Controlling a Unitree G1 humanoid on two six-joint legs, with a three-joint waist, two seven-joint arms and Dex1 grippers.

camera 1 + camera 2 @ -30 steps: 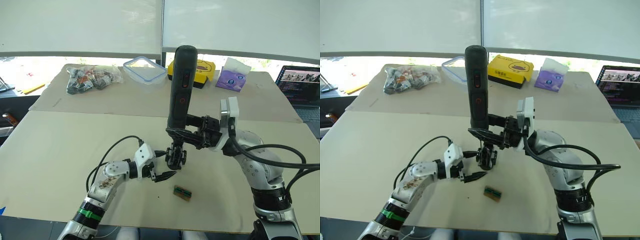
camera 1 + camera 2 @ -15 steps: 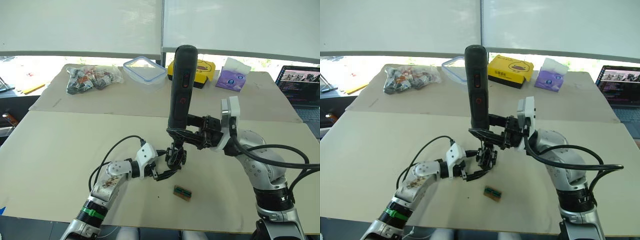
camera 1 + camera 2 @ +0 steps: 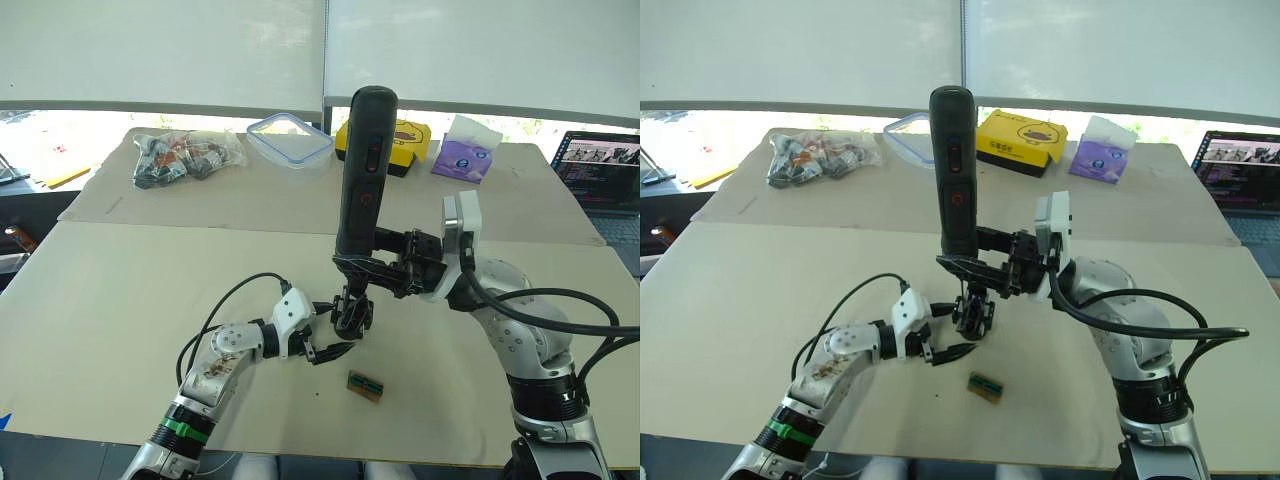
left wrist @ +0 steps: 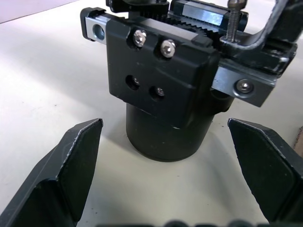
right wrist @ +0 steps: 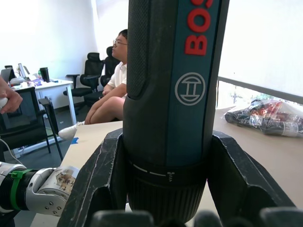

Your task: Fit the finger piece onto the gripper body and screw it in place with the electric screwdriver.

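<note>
Right gripper [image 3: 352,266] clamped around the lower barrel of the electric screwdriver [image 3: 362,170], one black finger [image 5: 102,179] pressed against each side of the grip. Screwdriver held upright, bit pointing down, red marks on its side facing the head camera, tip meeting the top of the gripper body [image 3: 352,314] on the table [image 3: 120,290]. Threaded metal screw [image 4: 232,21] visible in the left wrist view, coming down at the body's upper edge beside a toothed metal rail.

Left gripper [image 3: 328,340] low over the table, just beside the gripper body, fingers spread wide and holding nothing. Body standing between and just beyond the two black fingertips [image 4: 78,151], a clear gap on each side. Body's facing side a black block with two silver screw heads near its top and two recessed screws below them, sitting on a round black base. Finger piece not told apart from the body in these frames.

Small flat green-and-tan block [image 3: 366,385] lying on the table near the gripper body, toward the robot, apart from both grippers.

Farther back on the table: clear bag of small parts [image 3: 185,157] at the left, clear plastic container with a blue-rimmed lid [image 3: 288,138] behind the screwdriver's left side, yellow box [image 3: 408,145] partly hidden by the screwdriver, purple tissue pack [image 3: 462,155], open laptop [image 3: 604,172] at the right edge.

Seated person [image 5: 116,82] in the right wrist view, among office chairs.
</note>
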